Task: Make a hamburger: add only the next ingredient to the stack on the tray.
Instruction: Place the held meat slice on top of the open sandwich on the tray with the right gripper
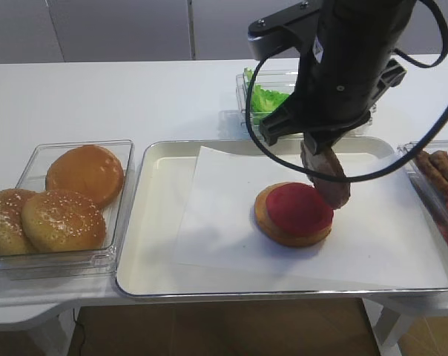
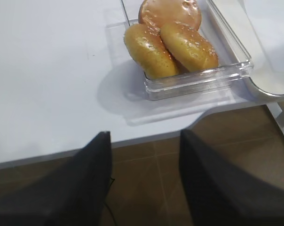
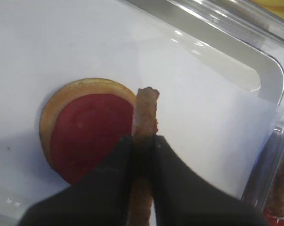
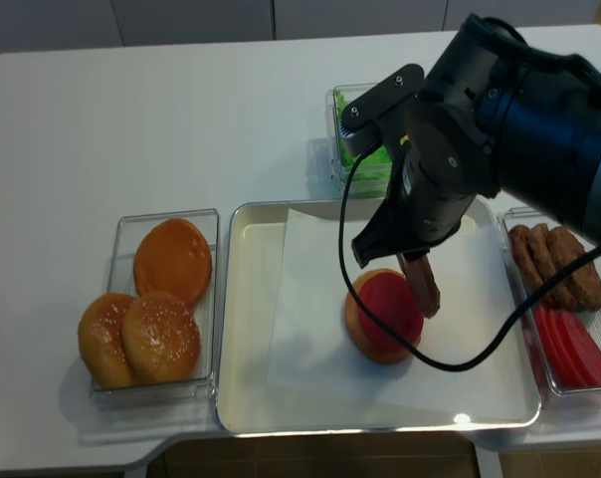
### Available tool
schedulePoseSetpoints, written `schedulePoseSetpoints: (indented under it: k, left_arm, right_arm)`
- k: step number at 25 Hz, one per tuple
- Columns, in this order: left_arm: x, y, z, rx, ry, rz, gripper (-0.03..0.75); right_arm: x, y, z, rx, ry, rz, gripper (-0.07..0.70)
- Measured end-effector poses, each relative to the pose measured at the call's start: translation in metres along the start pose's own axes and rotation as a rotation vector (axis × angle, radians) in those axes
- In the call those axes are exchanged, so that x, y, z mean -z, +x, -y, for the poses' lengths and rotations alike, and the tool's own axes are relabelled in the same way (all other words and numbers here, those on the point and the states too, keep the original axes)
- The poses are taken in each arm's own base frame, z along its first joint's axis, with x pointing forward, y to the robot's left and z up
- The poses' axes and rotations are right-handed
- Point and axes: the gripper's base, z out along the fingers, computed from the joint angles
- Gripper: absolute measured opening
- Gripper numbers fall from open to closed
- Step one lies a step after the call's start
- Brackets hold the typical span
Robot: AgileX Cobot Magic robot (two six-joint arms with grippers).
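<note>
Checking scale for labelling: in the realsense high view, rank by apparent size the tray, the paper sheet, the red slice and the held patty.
1. tray
2. paper sheet
3. red slice
4. patty, hanging edge-on from the right gripper, so it looks narrower than it is.

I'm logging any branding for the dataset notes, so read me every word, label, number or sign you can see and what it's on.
None is readable. The buns, tray, paper sheet, clear boxes and patty carry no print. A small pale mark on the right arm is too blurred to read.
</note>
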Motion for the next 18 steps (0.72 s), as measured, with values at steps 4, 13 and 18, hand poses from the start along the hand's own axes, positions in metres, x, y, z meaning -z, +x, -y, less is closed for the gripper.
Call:
schedulePoseSetpoints:
  k: [4,13,18]
  left_arm:
    - [0.0,0.0,0.0,0.0,0.0,0.0,0.351]
    - [0.0,0.0,0.0,0.0,0.0,0.0,0.351]
    - [0.0,0.0,0.0,0.0,0.0,0.0,0.351]
  right_arm:
    - [0.0001,0.0002,-0.0008,-0.005,-0.009,-0.002,0.085]
    - [0.0001,0.0005,-0.0019,-0.012,-0.021,-0.006,0.134]
    - [0.0002,0.0008,-0.0031,-0.019,-0.034,-0.01,0.242]
